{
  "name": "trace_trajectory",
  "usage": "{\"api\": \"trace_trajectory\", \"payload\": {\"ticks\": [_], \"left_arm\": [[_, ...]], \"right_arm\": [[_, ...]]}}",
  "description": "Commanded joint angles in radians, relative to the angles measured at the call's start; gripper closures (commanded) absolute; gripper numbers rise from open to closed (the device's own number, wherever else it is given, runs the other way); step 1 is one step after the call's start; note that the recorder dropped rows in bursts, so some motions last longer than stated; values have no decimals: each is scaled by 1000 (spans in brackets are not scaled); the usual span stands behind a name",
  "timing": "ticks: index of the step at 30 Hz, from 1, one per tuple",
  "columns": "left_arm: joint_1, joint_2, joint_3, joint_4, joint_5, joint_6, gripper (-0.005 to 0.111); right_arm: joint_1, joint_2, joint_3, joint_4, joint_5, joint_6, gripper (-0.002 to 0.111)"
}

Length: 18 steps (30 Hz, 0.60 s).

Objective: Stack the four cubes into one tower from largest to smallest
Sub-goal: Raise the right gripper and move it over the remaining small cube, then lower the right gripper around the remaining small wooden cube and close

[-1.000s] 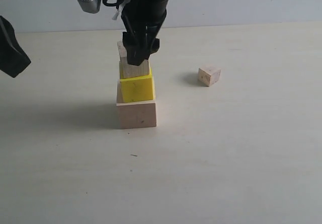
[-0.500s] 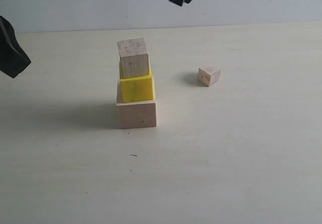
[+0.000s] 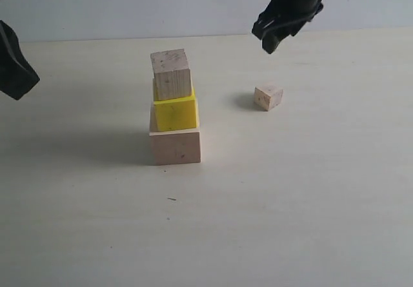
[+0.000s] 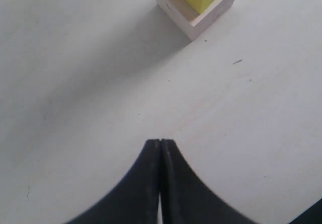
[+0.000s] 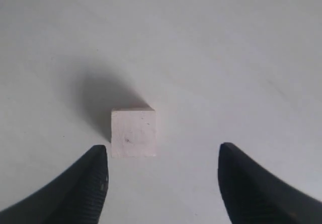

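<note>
- Your right gripper [image 3: 267, 42], jaws apart, hangs upper right; the last small cube [image 3: 268, 97] lies just below it in frame, right of the tower [image 3: 174, 106].
- Your left gripper [image 4: 160, 144], pressed together, sits far left.

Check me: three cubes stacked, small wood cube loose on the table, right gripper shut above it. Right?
One thing is off: the right gripper is open, not shut. The right wrist view shows its fingers spread wide, with the small wood cube ahead between them. The rest stands: a three-cube tower, and that cube loose on the table.
</note>
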Motion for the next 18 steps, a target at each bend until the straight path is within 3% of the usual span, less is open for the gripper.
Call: {"api": "trace_trajectory", "payload": {"ticks": [1, 18], "left_arm": [[3, -2, 3, -9, 3, -5, 107], [3, 0, 3, -9, 2, -5, 107]], "right_arm": [[-3, 73, 0, 16, -28, 6, 46], [-3, 157, 0, 36, -27, 43, 46]]}}
